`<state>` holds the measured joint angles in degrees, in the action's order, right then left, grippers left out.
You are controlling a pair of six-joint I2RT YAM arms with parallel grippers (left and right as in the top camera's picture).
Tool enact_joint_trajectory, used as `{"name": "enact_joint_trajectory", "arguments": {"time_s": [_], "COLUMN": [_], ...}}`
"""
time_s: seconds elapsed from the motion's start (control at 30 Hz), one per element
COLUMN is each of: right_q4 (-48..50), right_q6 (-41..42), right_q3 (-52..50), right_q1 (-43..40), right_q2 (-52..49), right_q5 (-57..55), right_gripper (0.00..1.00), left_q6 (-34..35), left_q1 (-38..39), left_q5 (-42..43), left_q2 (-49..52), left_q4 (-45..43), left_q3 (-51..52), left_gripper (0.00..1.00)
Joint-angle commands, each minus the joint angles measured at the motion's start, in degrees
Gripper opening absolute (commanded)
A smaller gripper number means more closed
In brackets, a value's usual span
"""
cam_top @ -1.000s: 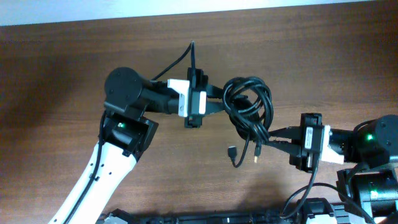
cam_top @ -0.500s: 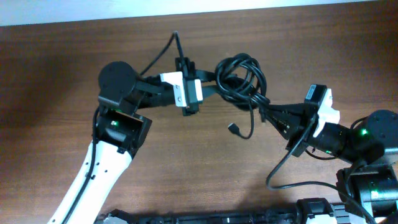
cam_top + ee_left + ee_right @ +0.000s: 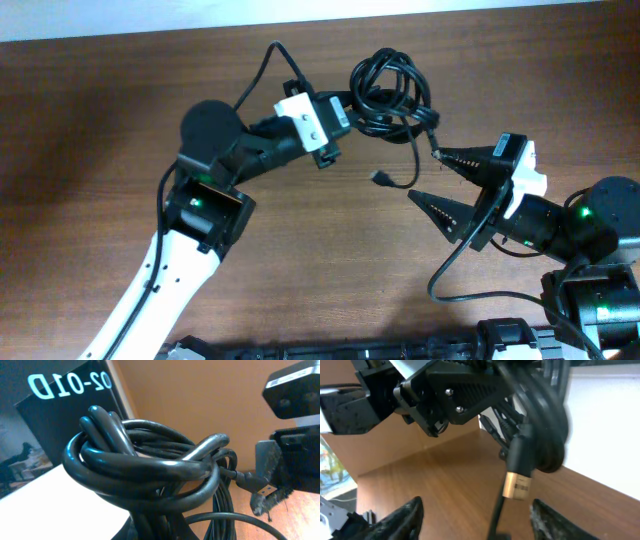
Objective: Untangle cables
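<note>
Right tool [image 3: 423, 173] now off cables [image 3: 391, 92]

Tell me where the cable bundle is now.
Overhead, the cable bundle is top centre, held by the left gripper, up-left of the open right gripper.

Black cables [image 3: 145, 467] glossy, likely rubber; table [image 3: 100, 120] matt wood.
</note>
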<state>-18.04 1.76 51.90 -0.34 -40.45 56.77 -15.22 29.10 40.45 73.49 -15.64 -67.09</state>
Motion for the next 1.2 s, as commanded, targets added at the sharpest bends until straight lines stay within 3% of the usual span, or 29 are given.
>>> {"name": "enact_joint_trajectory", "arguments": {"time_s": [0.0,0.13,0.23,0.43,0.53,0.63,0.67,0.7,0.73,0.77,0.8,0.83,0.87,0.9,1.03,1.17], "right_q4": [0.0,0.2,2.6,10.1,10.3,9.7,8.9,7.7,7.1,7.1,7.2,7.1,7.1,7.1,7.1,7.1], "right_q6": [0.5,0.5,0.5,0.5,0.5,0.5,0.4,0.4,0.4,0.4,0.4,0.4,0.5,0.5,0.9,0.9], "right_q3": [0.2,0.2,0.2,0.2,0.2,0.2,0.2,0.2,0.2,0.2,0.2,0.2,0.2,0.2,0.2,0.2], "right_q1": [-0.1,-0.1,-0.1,-0.1,-0.1,-0.1,-0.1,-0.1,-0.1,-0.1,-0.1,-0.1,-0.1,-0.1,-0.1,-0.1], "right_q2": [0.2,0.2,0.2,0.2,0.2,0.2,0.2,0.2,0.2,0.2,0.2,0.2,0.2,0.2,0.2,0.2], "right_q5": [-0.6,-6.5,-8.0,-11.9,-13.9,-9.7,-9.0,-9.0,-9.0,-9.0,-9.2,-9.7,-10.2,-11.0,-15.5,-14.4], "right_gripper": [0.7,0.8,0.82,0.82,0.98,0.99,0.75,0.46,0.17,0.04,0.04,0.04,0.04,0.04,0.04,0.04], "left_q6": [0.1,-6.5,-11.0,-19.4,-20.7,-20.6,-20.6,-20.6,-20.6,-20.6,-20.6,-20.6,-20.5,-19.9,-20.0,-15.8], "left_q1": [2.3,2.3,2.3,2.3,2.3,2.4,2.6,3.4,4.0,4.2,4.1,4.1,4.1,4.1,4.1,4.2], "left_q5": [-7.3,-7.2,-6.1,6.7,12.7,19.7,20.0,20.0,19.8,19.7,19.7,19.6,19.2,16.3,-5.3,-5.5], "left_q2": [-1.5,-1.7,-2.1,-2.1,-2.1,-2.1,-2.1,-2.1,-2.1,-2.1,-2.1,-2.1,-2.1,-2.1,-5.8,-7.0], "left_q4": [0.4,5.1,5.9,6.3,6.2,4.5,4.3,3.7,3.7,3.7,3.7,3.8,3.8,4.1,15.3,16.1], "left_q3": [-1.3,-1.3,-1.3,-1.3,-1.3,-1.3,-1.3,-1.3,-1.3,-1.3,-1.3,-1.3,-1.3,-1.3,-1.3,-1.3], "left_gripper": [0.0,0.0,0.0,0.0,0.0,0.0,0.0,0.02,0.11,0.24,0.43,0.54,0.91,0.99,0.99,0.99]}}
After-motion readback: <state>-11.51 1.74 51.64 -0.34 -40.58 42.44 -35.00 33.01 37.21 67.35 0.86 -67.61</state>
